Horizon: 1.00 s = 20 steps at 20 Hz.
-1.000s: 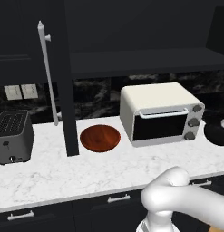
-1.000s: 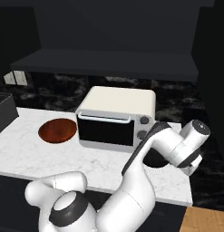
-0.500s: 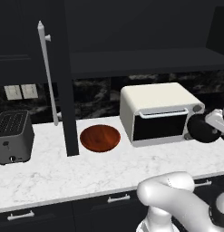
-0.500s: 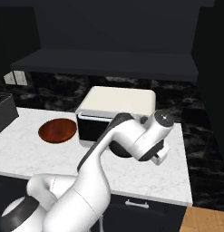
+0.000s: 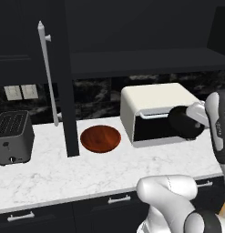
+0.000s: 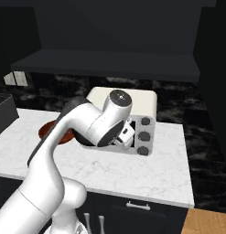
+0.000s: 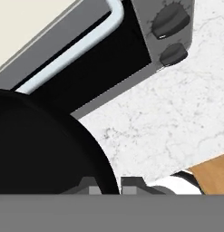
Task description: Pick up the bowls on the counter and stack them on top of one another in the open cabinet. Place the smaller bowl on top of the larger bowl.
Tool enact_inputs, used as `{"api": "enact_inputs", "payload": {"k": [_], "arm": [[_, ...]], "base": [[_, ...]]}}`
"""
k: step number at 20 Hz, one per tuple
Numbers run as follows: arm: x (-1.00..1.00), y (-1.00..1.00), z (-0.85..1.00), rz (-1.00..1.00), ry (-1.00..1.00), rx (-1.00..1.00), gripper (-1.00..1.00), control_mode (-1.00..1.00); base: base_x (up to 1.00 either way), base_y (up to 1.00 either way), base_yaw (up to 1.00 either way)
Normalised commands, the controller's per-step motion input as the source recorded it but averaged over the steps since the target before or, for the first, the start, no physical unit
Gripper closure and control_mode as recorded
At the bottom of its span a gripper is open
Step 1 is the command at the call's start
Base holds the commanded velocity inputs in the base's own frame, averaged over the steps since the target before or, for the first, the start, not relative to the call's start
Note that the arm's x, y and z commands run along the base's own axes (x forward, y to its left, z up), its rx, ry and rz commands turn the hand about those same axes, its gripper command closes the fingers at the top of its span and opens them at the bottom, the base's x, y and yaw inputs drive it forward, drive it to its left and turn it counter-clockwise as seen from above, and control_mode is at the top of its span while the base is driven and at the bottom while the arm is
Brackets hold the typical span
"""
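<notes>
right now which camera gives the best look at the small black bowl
The left base view: the smaller bowl shows whole there, lifted in front of the toaster oven, held by the gripper. In the hand view it is a large black curve cut off at the frame's edge. In the right base view the arm blocks it.

Cream toaster oven (image 5: pixel 155 109), dark toaster (image 5: pixel 12 136), wall sockets (image 5: pixel 20 92) behind
</notes>
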Motion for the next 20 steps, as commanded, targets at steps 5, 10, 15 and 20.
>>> {"api": "enact_inputs", "payload": {"k": [5, 10, 15, 20], "arm": [[0.04, 1.0, 0.02, 0.05, 0.02, -0.02, 1.0, -1.0], [0.15, 1.0, -0.05, 0.03, 0.01, -0.07, 1.0, -1.0], [0.46, 1.0, -0.14, 0.0, 0.05, -0.08, 1.0, -1.0], [0.69, 1.0, -0.18, 0.0, 0.24, -0.06, 1.0, -1.0]], "base": [[0.0, 0.0, 0.0], [0.0, 0.0, 0.0], [0.0, 0.0, 0.0], [0.0, 0.0, 0.0]]}}
